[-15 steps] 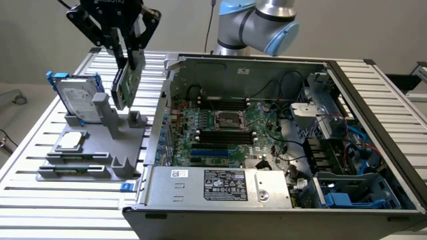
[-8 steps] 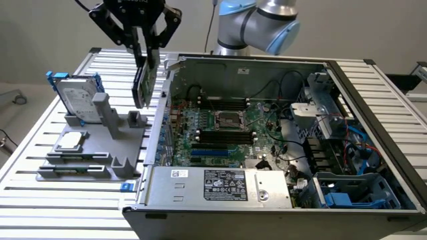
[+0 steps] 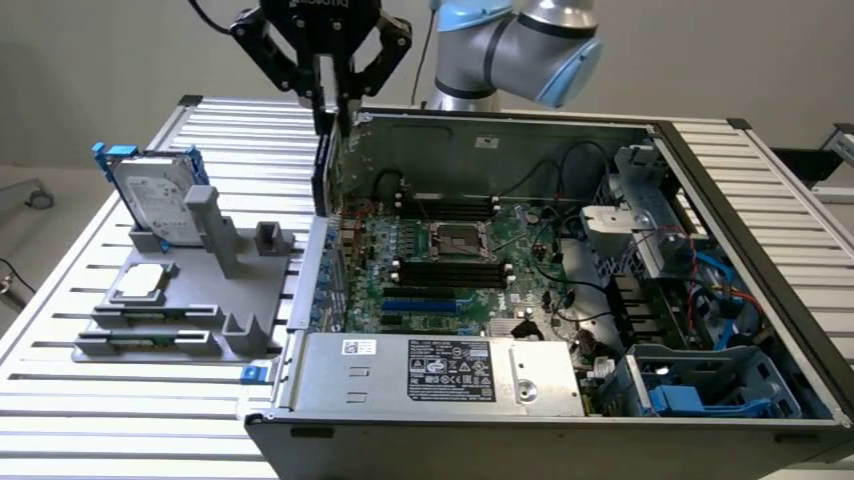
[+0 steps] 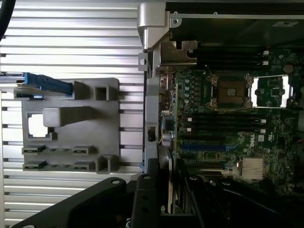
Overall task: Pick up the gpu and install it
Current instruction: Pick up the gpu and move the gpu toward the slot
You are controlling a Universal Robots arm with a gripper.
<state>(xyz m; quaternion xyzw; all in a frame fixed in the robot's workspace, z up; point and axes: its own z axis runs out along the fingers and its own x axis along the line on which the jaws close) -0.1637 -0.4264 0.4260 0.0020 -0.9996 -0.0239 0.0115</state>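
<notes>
The gpu [image 3: 322, 170], a thin flat card seen edge-on, dark, upright with its long side vertical, upper end clamped between the fingers of the pincer [image 3: 331, 100], hanging off the table, right against the open computer case [image 3: 441, 140] wall on the exterior view's left

Pale wall [image 3: 94, 60] behind slatted alu table [image 3: 120, 420].

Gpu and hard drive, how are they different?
The gpu looks dark and thin, the hard drive silver with a blue frame. The gpu hangs in the gripper at the edge of the computer case; the hard drive stands in the gray holder. Both stand on edge.
</notes>
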